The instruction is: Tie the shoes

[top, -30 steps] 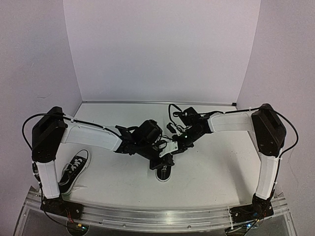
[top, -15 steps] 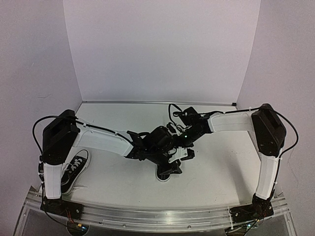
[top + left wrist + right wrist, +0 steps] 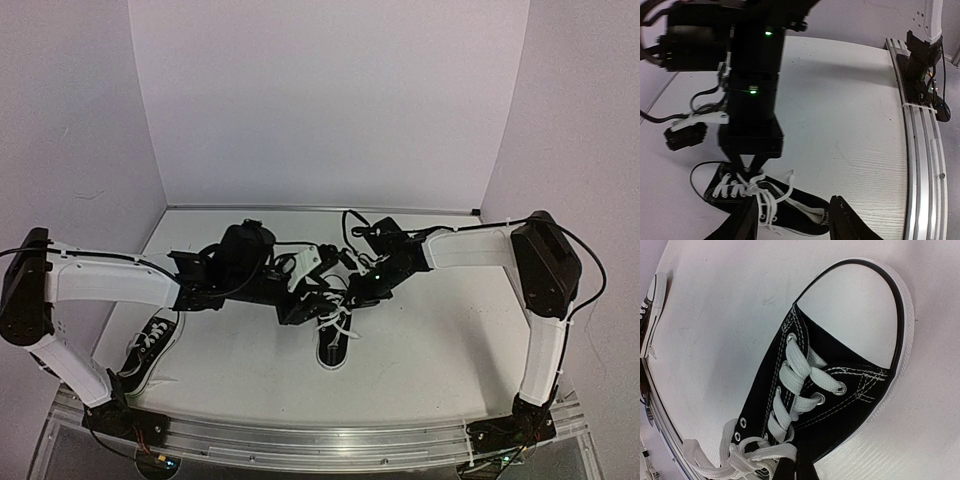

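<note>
One black shoe (image 3: 332, 343) with white laces lies mid-table, toe toward the far side; it also shows in the left wrist view (image 3: 790, 207) and the right wrist view (image 3: 840, 390). My right gripper (image 3: 352, 293) is shut on its white lace (image 3: 765, 455) near the top eyelets, fingertips (image 3: 747, 171) pinched together over the lace tangle. My left gripper (image 3: 303, 305) is open and empty, hovering just left of and above this shoe, fingers (image 3: 840, 217) spread apart. The second shoe (image 3: 147, 348) lies at the near left, laces loose.
The aluminium rail (image 3: 320, 440) runs along the near edge, with the right arm's base (image 3: 922, 55) on it. Purple walls close in the back and sides. The second shoe's sole edge shows in the right wrist view (image 3: 652, 310).
</note>
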